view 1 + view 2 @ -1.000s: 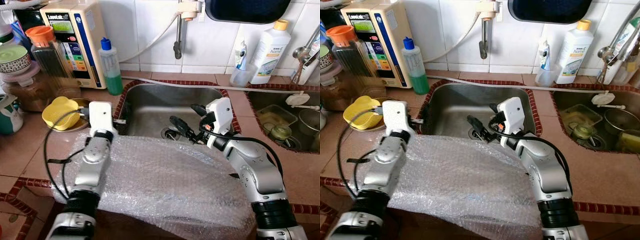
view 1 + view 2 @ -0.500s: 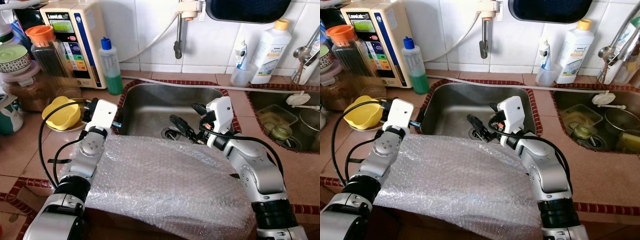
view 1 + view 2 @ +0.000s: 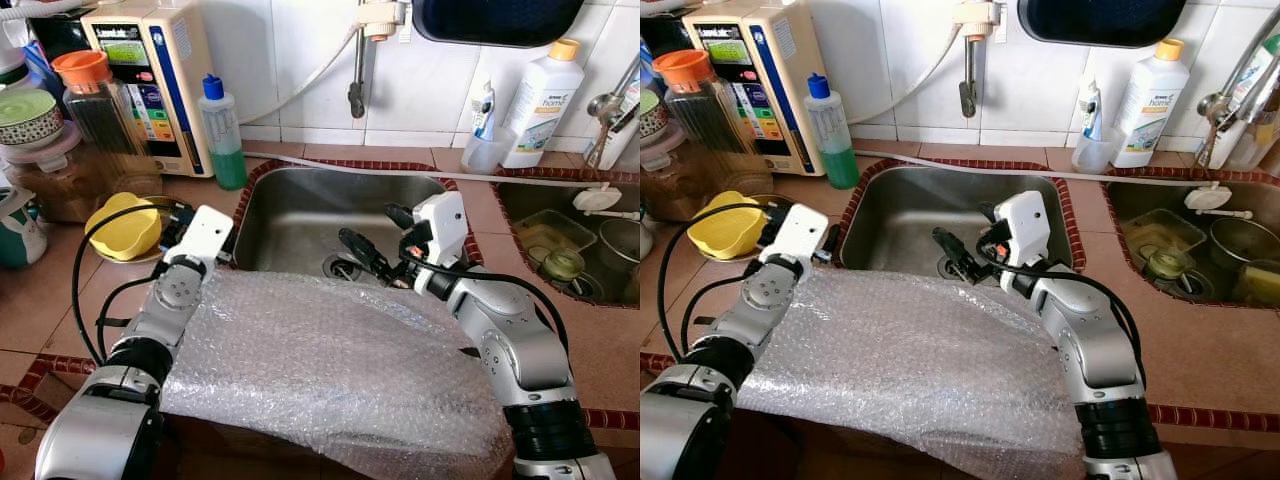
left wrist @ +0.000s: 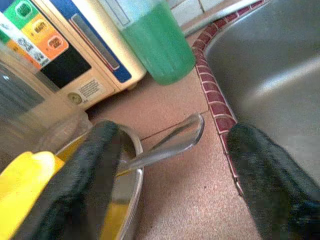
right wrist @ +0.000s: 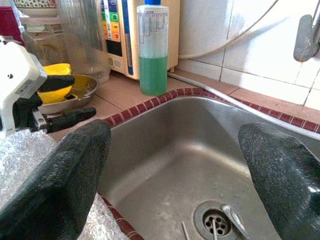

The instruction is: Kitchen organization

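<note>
While I sit far away and steer, I can see this kitchen tidy-up is only just starting. My left end effector [image 3: 826,237] hangs with its fingers spread wide, just beside a shiny metal bowl [image 3: 152,248] on the brown tiled bench [image 3: 60,290]. A thin metal spoon handle [image 4: 167,145] sticks out of the bowl toward the fingers, but they are not touching it yet. A yellow thing [image 3: 122,224] sits in the bowl too. My right end effector [image 3: 372,243] hangs over the steel sink [image 3: 300,215], fingers spread, holding nothing.

A big crinkly sheet of bubble wrap [image 3: 330,370] lies over the near edge of the bench, under both arms. It looks soft and bumpy. A see-through bottle of green soap [image 3: 222,133] stands behind. The other sink [image 3: 560,245] has dishes in it. I think almost everything is left to do.
</note>
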Controlling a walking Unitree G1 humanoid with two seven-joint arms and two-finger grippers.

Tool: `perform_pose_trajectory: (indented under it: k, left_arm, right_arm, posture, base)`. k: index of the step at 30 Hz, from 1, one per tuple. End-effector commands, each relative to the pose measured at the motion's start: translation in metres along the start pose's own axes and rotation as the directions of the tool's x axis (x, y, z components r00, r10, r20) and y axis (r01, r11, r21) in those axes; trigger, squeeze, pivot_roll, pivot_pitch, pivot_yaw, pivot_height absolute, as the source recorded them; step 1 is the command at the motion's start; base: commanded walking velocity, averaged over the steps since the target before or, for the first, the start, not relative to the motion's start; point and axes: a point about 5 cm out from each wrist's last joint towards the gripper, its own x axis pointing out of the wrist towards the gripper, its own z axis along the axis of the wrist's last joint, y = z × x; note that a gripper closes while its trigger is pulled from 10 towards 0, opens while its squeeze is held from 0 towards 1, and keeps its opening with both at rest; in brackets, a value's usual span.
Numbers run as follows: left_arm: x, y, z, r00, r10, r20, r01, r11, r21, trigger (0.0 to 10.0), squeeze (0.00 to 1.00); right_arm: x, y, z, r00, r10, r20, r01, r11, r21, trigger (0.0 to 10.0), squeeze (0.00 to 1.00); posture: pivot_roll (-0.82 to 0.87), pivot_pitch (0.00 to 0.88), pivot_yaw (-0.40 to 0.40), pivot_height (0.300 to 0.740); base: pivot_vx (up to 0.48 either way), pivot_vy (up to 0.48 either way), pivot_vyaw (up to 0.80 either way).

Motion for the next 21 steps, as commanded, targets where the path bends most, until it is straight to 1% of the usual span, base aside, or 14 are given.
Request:
perform_pose_trajectory:
  k: [1,6,9,10,11,13,14,15,16,17,19,21]
  left_arm:
    - [0.002,0.007,0.003,1.000,0.007,0.009,-0.007,1.000,0.006,0.0,0.00]
    - [0.002,0.007,0.001,1.000,0.003,0.004,-0.003,1.000,0.004,0.0,0.00]
    - [0.001,0.007,-0.001,1.000,-0.002,0.000,0.002,1.000,0.004,0.0,0.00]
    - [0.001,0.007,-0.001,1.000,-0.002,0.000,0.002,1.000,0.004,0.0,0.00]
    - [0.001,0.007,-0.001,1.000,-0.003,0.002,0.003,1.000,0.002,0.0,0.00]
    - [0.001,0.007,-0.001,1.000,-0.004,0.003,0.004,1.000,0.000,0.0,0.00]
    - [0.001,0.007,-0.001,1.000,-0.005,0.004,0.005,1.000,0.000,0.0,0.00]
    - [0.002,0.006,0.000,1.000,-0.008,0.006,0.008,1.000,0.000,0.0,0.00]
    - [0.002,0.006,0.000,1.000,-0.008,0.006,0.008,1.000,0.000,0.0,0.00]
    - [0.002,0.005,0.000,1.000,-0.010,0.006,0.010,1.000,0.000,0.0,0.00]
    - [0.002,0.004,0.000,1.000,-0.013,0.008,0.013,1.000,-0.001,0.0,0.00]
    - [0.002,0.004,0.001,1.000,-0.015,0.009,0.015,1.000,0.000,0.0,0.00]
  right_arm:
    - [0.000,0.004,0.005,1.000,0.011,0.017,-0.011,1.000,-0.011,10.0,0.89]
    - [0.000,0.006,0.005,1.000,0.022,0.014,-0.022,1.000,-0.002,10.0,0.88]
    - [-0.001,0.013,0.005,0.996,0.093,0.013,-0.093,0.995,0.024,10.0,0.89]
    - [-0.001,0.013,0.005,0.996,0.093,0.013,-0.093,0.995,0.024,10.0,0.89]
    - [-0.005,0.022,0.006,0.983,0.183,0.019,-0.184,0.982,0.046,10.0,0.77]
    - [-0.006,0.025,0.007,0.978,0.206,0.020,-0.206,0.977,0.050,10.0,0.77]
    - [-0.008,0.028,0.007,0.972,0.234,0.020,-0.235,0.970,0.060,10.0,0.66]
    - [-0.011,0.032,0.007,0.961,0.276,0.021,-0.277,0.958,0.072,10.0,0.49]
    - [-0.011,0.032,0.007,0.961,0.276,0.021,-0.277,0.958,0.072,10.0,0.49]
    - [-0.011,0.033,0.007,0.957,0.289,0.017,-0.290,0.954,0.075,10.0,0.45]
    - [-0.013,0.035,0.006,0.951,0.308,0.009,-0.308,0.948,0.077,10.0,0.43]
    - [-0.014,0.036,0.006,0.950,0.313,0.006,-0.312,0.947,0.080,10.0,0.43]
  posture:
    - [-0.01,0.000,0.061,0.740]
    - [-0.01,0.000,0.061,0.740]
    - [-0.01,0.000,0.063,0.740]
    - [-0.01,0.000,0.063,0.740]
    - [-0.01,0.000,0.063,0.740]
    - [-0.01,0.000,0.064,0.740]
    - [-0.01,0.000,0.063,0.740]
    - [-0.01,0.000,0.063,0.740]
    - [-0.01,0.000,0.063,0.740]
    - [-0.01,0.000,0.063,0.740]
    - [-0.01,0.000,0.063,0.740]
    - [-0.01,0.000,0.063,0.740]
  base:
    - [0.000,0.000,0.00]
    - [0.000,0.000,0.00]
    - [0.000,0.000,0.00]
    - [0.000,0.000,0.00]
    - [0.000,0.000,0.00]
    - [0.000,0.000,0.00]
    - [0.000,0.000,0.00]
    - [0.000,0.000,0.00]
    - [0.000,0.000,0.00]
    - [0.000,0.000,0.00]
    - [0.000,0.000,0.00]
    - [0.000,0.000,0.00]
